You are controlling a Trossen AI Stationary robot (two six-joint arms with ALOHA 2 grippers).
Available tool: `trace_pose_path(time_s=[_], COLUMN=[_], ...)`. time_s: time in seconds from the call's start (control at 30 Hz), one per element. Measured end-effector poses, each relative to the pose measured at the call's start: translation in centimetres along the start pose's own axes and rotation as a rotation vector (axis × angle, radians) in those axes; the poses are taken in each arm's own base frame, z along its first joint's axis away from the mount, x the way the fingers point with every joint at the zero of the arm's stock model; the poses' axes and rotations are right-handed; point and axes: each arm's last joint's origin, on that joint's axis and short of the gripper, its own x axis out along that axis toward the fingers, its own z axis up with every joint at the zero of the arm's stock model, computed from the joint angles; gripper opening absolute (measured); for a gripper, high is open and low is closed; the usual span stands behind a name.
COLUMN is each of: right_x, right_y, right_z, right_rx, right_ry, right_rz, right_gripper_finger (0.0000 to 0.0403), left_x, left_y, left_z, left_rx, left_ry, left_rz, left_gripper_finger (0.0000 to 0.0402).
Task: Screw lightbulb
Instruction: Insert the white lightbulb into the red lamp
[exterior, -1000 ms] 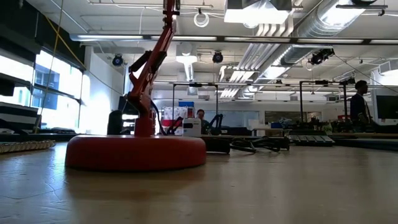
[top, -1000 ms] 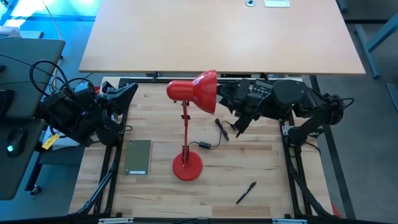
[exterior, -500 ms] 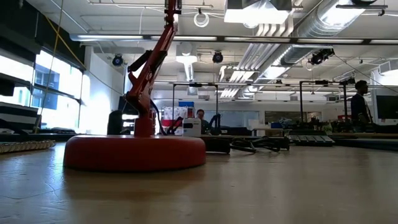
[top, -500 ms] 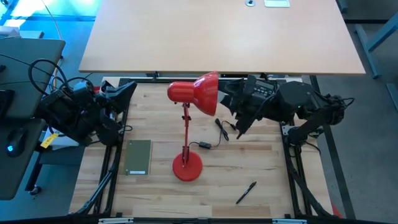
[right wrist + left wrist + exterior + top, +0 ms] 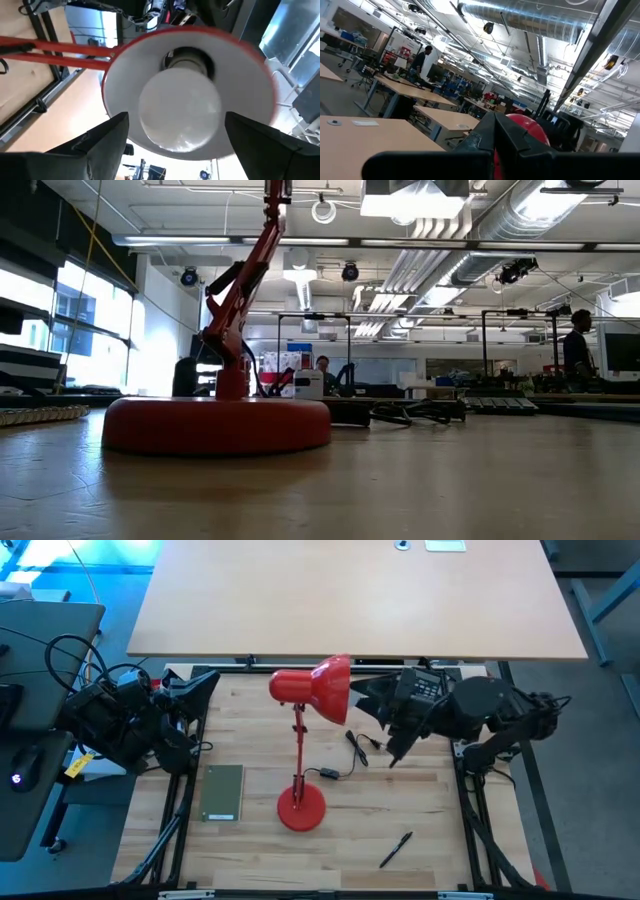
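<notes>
Red lamp (image 5: 303, 740) upright mid-bench (image 5: 420, 830), green notebook (image 5: 223, 792) left of its base, black pen (image 5: 396, 849) lying front right, person (image 5: 578, 344) beyond

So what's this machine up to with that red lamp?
It is fitting a lightbulb into the red lamp. The bulb sits inside the shade, at the socket. The right hand is just in front of it, fingers open on either side and not gripping. The left hand waits shut at the table's left edge, pointing toward the lamp. A pen and a green book lie unused on the table.
</notes>
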Motion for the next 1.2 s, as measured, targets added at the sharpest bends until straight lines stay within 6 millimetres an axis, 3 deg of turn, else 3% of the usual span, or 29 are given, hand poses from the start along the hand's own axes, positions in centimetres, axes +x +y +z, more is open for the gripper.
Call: trace_pose_path(time_s=[0.4,0.5,0.67,0.8,1.0,1.2], right_x=[-2.8,-3.9,-5.6,-6.0,-5.9,-4.7], right_y=[-1.3,-1.4,-1.5,-1.7,-2.4,-1.9], right_z=[-1.9,-2.8,-4.3,-4.6,-4.2,-3.7], right_rx=[0.360,0.604,1.332,1.782,2.149,2.309], right_ry=[-0.053,-0.066,-0.136,-0.257,-0.351,-0.272], right_rz=[-0.046,-0.028,0.059,0.216,0.316,0.317], right_gripper_finger=[0.0323,0.0323,0.0323,0.0323,0.0323,0.0323], left_x=[0.0,0.0,0.0,0.1,0.1,0.1], left_y=[0.0,0.0,0.0,0.0,0.1,0.0], left_z=[0.0,0.0,0.0,0.0,0.0,0.0], left_rx=[0.008,0.009,0.010,0.011,0.011,0.009], left_ry=[0.000,0.001,0.000,-0.001,-0.002,-0.002], left_rz=[0.002,0.002,0.002,0.005,0.005,0.004], left_gripper_finger=[0.0000,0.0000,0.0000,0.0000,0.0000,0.0000])
